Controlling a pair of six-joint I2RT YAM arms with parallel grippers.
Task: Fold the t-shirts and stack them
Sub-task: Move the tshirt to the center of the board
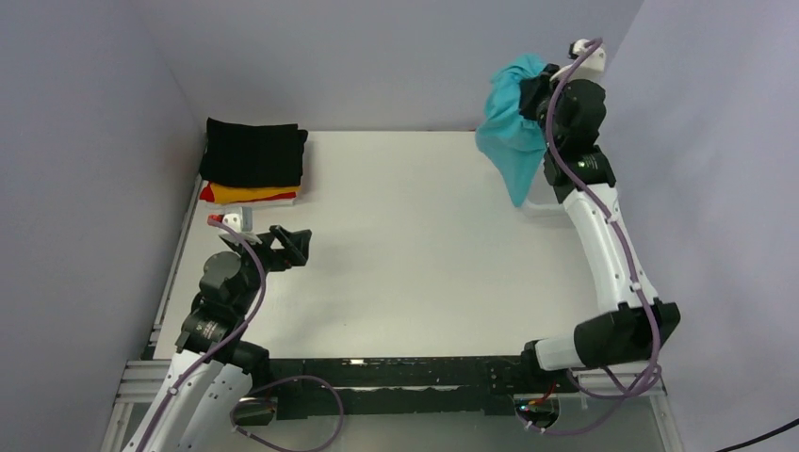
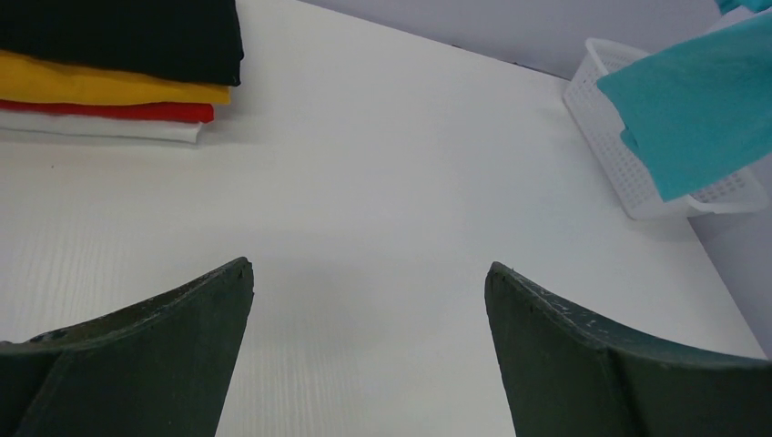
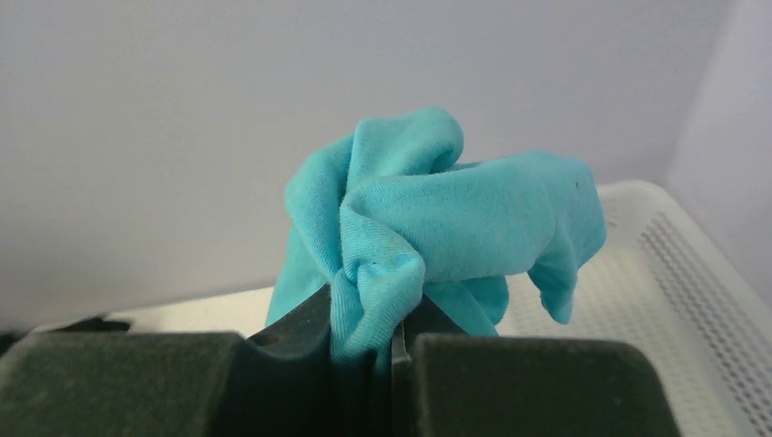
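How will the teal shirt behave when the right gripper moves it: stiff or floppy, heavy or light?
Probably floppy: the teal shirt hangs in loose folds below the right gripper. Likely light, since one small pinched bunch holds it up. It may swing when moved.

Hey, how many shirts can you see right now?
5: teal shirt hanging from the right pincer above the basket; black, yellow, red and white folded in the far-left stack. Others may be hidden in the basket.

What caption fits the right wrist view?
Right gripper shut on a bunched teal shirt, with a white basket behind it.
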